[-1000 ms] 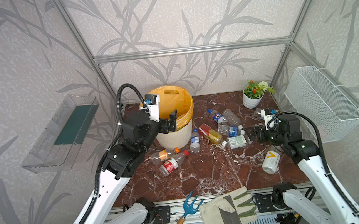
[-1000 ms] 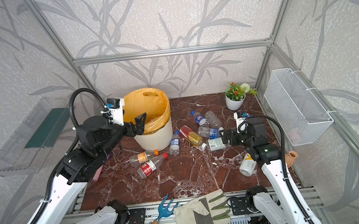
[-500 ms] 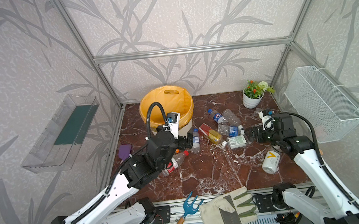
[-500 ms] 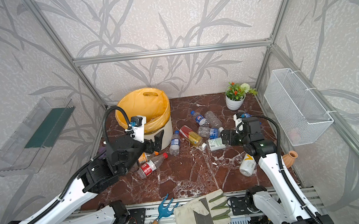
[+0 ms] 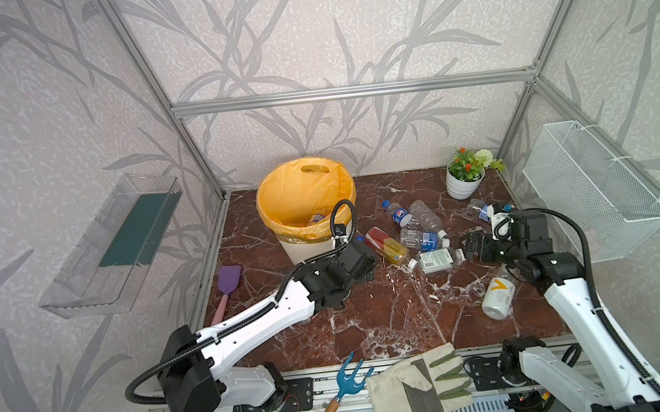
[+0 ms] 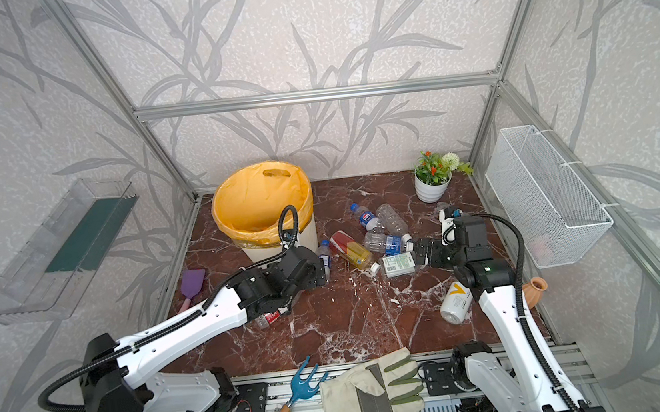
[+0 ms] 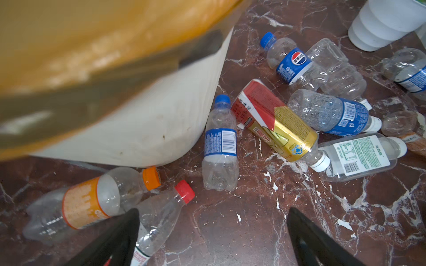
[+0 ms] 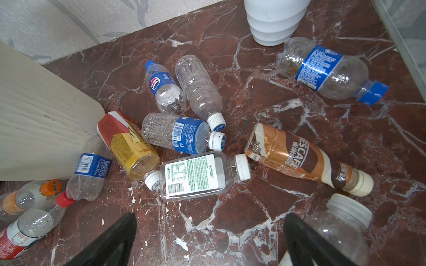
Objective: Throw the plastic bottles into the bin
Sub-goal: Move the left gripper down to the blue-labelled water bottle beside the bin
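Marble floor (image 7: 230, 230) bare between left fingers (image 7: 115, 241), right fingers (image 8: 113, 244) (both spread); bottles (image 7: 220, 147) crowd bin (image 7: 161, 119) base.

Both top views: taken from high above the 6 o'clock edge, tilted down toward 12, covering the whole marble tabletop (image 5: 394, 317) (a near-identical pair). Left wrist: close and low, facing 12 o'clock past the bin (image 7: 149, 129). Right wrist: close, facing 11 o'clock. Shared by both wrists: green-labelled bottle (image 8: 193, 176) and neighbours.
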Available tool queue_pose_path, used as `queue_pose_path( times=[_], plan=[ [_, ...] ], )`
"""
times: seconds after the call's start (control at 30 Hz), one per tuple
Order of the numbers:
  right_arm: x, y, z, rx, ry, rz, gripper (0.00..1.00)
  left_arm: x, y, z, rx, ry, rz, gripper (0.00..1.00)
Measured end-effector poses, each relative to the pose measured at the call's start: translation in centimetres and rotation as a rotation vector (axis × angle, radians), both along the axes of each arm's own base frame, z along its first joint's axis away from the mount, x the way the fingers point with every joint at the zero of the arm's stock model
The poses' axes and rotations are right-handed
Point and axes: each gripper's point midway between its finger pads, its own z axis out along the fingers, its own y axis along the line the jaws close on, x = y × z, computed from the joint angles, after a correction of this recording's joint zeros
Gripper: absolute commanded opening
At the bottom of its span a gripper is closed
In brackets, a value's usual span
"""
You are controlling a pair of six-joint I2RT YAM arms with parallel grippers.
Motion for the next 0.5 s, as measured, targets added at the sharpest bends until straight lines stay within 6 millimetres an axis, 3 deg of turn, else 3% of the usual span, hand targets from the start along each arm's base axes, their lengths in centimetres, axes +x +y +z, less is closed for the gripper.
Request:
queue_pose_path(
  times=[0.2,0.5],
  plan=[
    [-0.2,0.2,-0.2,0.013,0.001,0.009,0.99,-0.4,0.2,-3.3,-0.03,0.051,0.067,0.93],
    [-0.1,0.6,-0.4,0.031,0.006,0.027,0.99,0.8,-1.8,-8.2,0.076,0.055,0.067,0.96]
  ],
)
